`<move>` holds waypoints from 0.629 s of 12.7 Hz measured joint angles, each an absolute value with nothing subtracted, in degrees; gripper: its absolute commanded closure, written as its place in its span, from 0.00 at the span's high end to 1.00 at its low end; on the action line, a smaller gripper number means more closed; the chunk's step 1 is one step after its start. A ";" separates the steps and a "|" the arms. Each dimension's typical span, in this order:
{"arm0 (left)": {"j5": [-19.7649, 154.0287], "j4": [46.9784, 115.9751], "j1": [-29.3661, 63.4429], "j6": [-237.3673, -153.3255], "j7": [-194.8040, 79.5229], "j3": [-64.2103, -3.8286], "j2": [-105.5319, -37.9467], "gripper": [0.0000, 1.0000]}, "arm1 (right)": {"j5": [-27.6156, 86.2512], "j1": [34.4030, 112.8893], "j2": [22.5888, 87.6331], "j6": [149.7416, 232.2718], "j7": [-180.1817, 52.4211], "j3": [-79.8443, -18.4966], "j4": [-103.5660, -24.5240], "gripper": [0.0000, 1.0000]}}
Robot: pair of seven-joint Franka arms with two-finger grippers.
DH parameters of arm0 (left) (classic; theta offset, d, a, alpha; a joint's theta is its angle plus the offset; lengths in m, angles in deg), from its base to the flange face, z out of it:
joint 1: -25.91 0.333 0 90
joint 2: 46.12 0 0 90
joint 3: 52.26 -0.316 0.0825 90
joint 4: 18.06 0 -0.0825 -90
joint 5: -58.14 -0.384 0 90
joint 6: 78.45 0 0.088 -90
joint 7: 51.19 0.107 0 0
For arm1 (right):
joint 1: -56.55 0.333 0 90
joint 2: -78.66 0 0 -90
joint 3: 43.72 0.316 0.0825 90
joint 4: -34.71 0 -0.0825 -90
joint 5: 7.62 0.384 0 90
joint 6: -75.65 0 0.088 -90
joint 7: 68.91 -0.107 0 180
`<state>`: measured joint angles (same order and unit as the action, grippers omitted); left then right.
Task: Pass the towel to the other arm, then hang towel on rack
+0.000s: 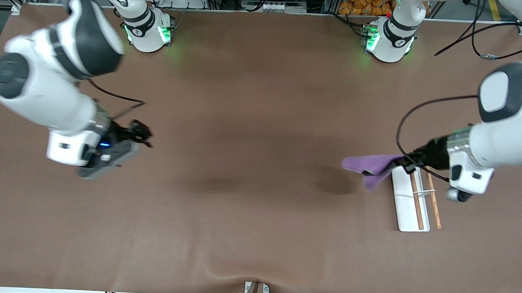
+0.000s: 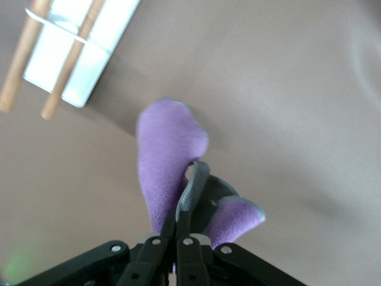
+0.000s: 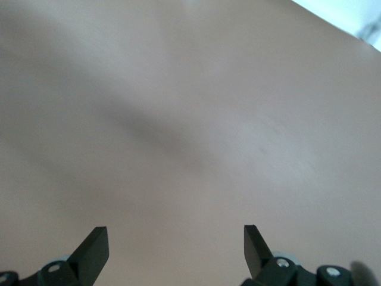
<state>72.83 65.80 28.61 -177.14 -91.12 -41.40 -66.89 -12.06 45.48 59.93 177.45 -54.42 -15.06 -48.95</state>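
Observation:
The purple towel (image 1: 370, 166) hangs in the air, pinched at one corner by my left gripper (image 1: 404, 162), which is shut on it. In the left wrist view the towel (image 2: 168, 161) droops away from the closed fingers (image 2: 191, 189). The cloth hangs just beside the rack (image 1: 412, 200), a white base with two wooden rods (image 1: 417, 200) and a thin metal crossbar, at the left arm's end of the table. The rack (image 2: 77, 50) also shows in the left wrist view. My right gripper (image 1: 142, 135) hovers open over bare table at the right arm's end, with nothing between its fingertips (image 3: 95, 247).
Brown tabletop (image 1: 253, 119) stretches between the two arms. Both arm bases (image 1: 147, 29) stand along the edge farthest from the front camera. A small bracket (image 1: 255, 291) sits at the table's nearest edge. Cables trail near the left arm's base.

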 measured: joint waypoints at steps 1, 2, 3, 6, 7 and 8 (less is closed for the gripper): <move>72.82 65.81 30.05 -177.58 -89.47 -41.42 -67.66 0.00 | -12.08 43.59 61.61 174.82 -54.43 -15.10 -49.03 1.00; 72.81 65.82 31.39 -178.11 -87.80 -41.44 -68.27 0.00 | -12.10 42.17 63.33 172.19 -54.54 -15.46 -49.07 1.00; 72.80 65.83 32.70 -178.48 -86.01 -41.45 -68.83 0.00 | -12.10 41.91 65.01 170.04 -54.62 -17.30 -49.13 1.00; 72.79 65.84 36.19 -179.51 -80.03 -41.44 -70.15 0.00 | -12.07 46.05 69.86 166.38 -54.60 -27.57 -49.23 1.00; 72.79 65.84 37.42 -179.63 -77.47 -41.46 -70.39 0.00 | -12.05 49.23 71.66 165.32 -54.62 -32.19 -49.25 1.00; 72.79 65.84 38.70 -179.69 -74.70 -41.48 -70.47 0.00 | -11.91 51.97 73.33 164.55 -54.67 -36.18 -49.30 1.00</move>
<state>72.79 65.84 38.70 -179.69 -74.70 -41.48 -70.47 -11.91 51.97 73.33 164.55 -54.67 -36.18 -49.30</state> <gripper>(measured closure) 0.978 0.000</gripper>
